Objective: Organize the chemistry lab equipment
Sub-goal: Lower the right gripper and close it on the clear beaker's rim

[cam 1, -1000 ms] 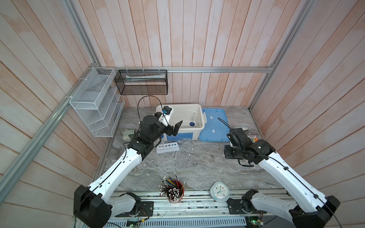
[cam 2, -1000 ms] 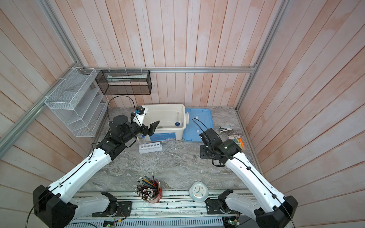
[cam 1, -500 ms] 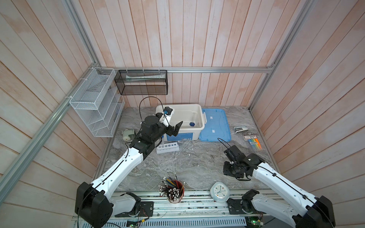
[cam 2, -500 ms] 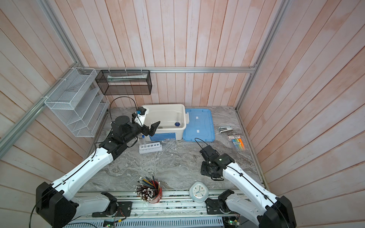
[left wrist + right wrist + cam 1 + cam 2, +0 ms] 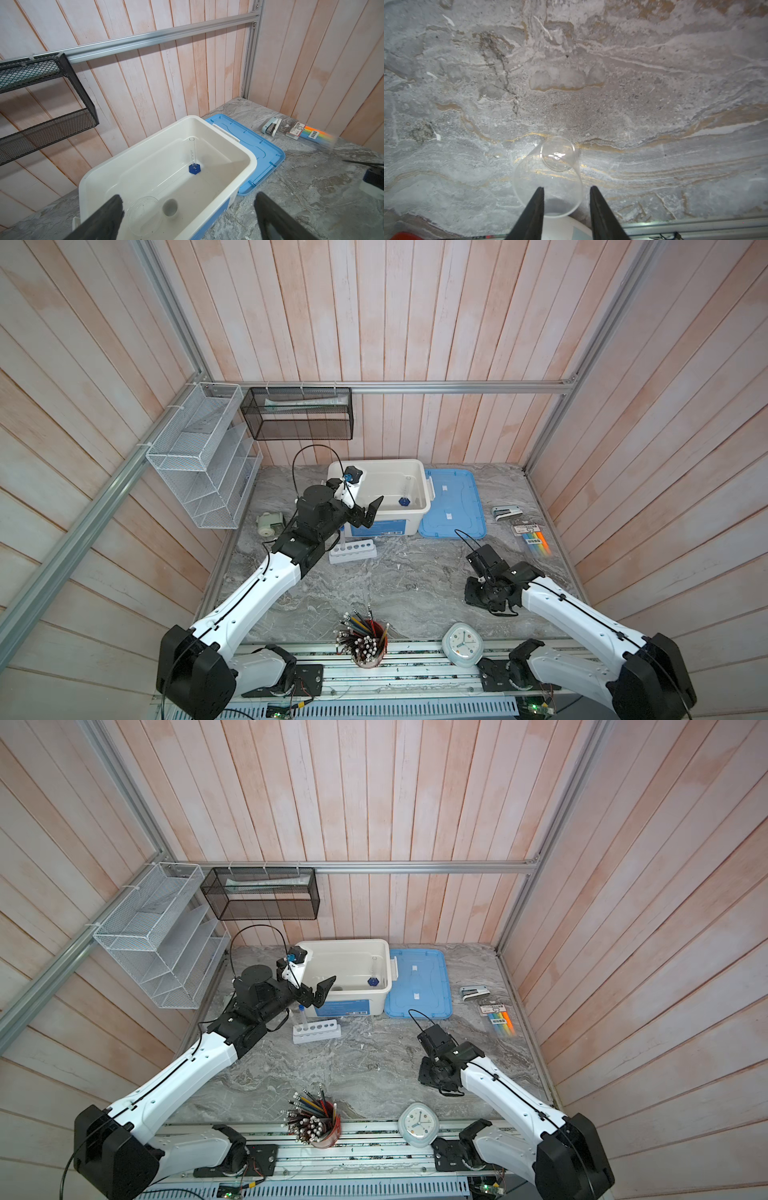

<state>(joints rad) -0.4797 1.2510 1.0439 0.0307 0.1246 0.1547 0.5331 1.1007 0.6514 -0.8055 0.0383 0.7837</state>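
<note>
**Right fingers over a clear flask, well in front of the white bin**

Nearest, well in front of the white bin (image 5: 413, 520) and off to its right, the right gripper (image 5: 566, 188) points down at the tabletop (image 5: 612, 72). Its fingers (image 5: 535, 207) stand partly apart over the near side of a clear flask (image 5: 548, 180) on the tabletop. Whether they touch the glass cannot be told.

Just in front of the bin's left end lies the white six-hole rack (image 5: 318, 1031). One blue-capped tube (image 5: 302, 1011) stands upright in its second hole from the left.

The left gripper (image 5: 188, 196) hovers over the bin's near-left corner, its fingers spread wide and empty.

Inside the bin, a flat round dish (image 5: 143, 214) lies in that corner, with a tiny cup (image 5: 170, 206) just beside it. A thin measuring cylinder (image 5: 193, 153) stands on a blue foot near the right wall.

A blue lid (image 5: 451, 506) lies flat against the bin's right side.
</note>
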